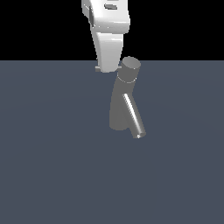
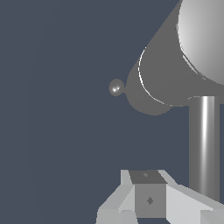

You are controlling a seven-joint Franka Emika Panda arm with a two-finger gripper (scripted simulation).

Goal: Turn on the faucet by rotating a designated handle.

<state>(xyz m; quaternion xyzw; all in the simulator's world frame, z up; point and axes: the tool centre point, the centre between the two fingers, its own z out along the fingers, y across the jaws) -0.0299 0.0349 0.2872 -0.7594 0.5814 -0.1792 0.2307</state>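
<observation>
The faucet (image 1: 118, 109) is a grey tilted column with a round cap (image 1: 130, 65) and a shiny angled spout (image 1: 133, 116). In the exterior view my white gripper (image 1: 107, 68) hangs just to the left of the cap and covers most of the handle. Only a small grey stub (image 1: 98, 68) shows past the hand. In the wrist view the column (image 2: 166, 74) fills one corner. The handle (image 2: 204, 144) runs as a shiny rod from the cap past my gripper (image 2: 148, 194). The fingers stand together, shut on nothing, right beside the rod.
The faucet stands on a flat dark blue-grey floor (image 1: 52, 166). A small shiny round tip (image 2: 116, 87) pokes out beyond the column in the wrist view. Nothing else is in view.
</observation>
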